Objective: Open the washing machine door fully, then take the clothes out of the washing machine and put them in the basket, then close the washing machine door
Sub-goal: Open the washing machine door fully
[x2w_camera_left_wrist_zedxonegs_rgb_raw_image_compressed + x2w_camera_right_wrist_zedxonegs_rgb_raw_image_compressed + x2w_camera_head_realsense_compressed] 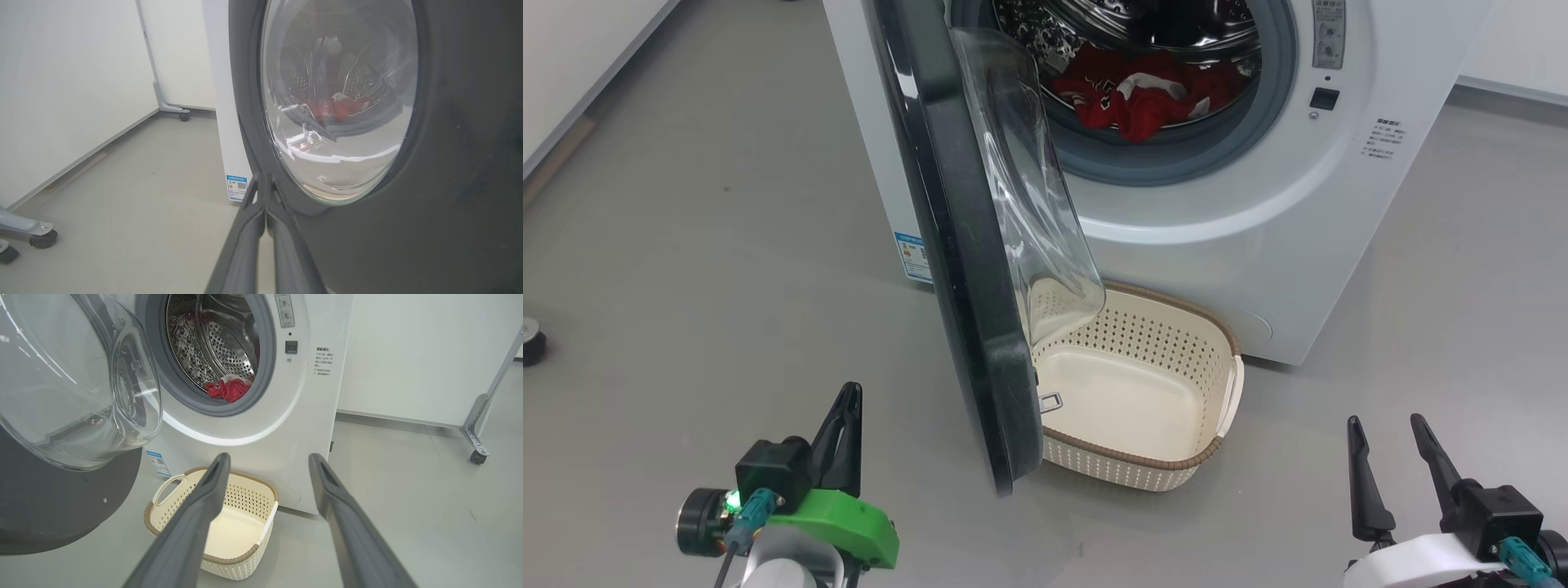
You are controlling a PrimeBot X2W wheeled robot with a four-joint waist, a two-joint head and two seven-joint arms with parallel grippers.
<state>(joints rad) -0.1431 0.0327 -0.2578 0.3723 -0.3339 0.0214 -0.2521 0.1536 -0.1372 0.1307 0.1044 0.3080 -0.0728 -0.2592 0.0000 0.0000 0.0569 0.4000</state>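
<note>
Left gripper clenched on nothing, glossy black-rimmed round door just right of it; my right gripper spread, cream perforated basket ahead-left.

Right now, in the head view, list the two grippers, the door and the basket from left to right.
left gripper, fingers shut → washing machine door, standing open → basket, empty → right gripper, fingers apart.
</note>
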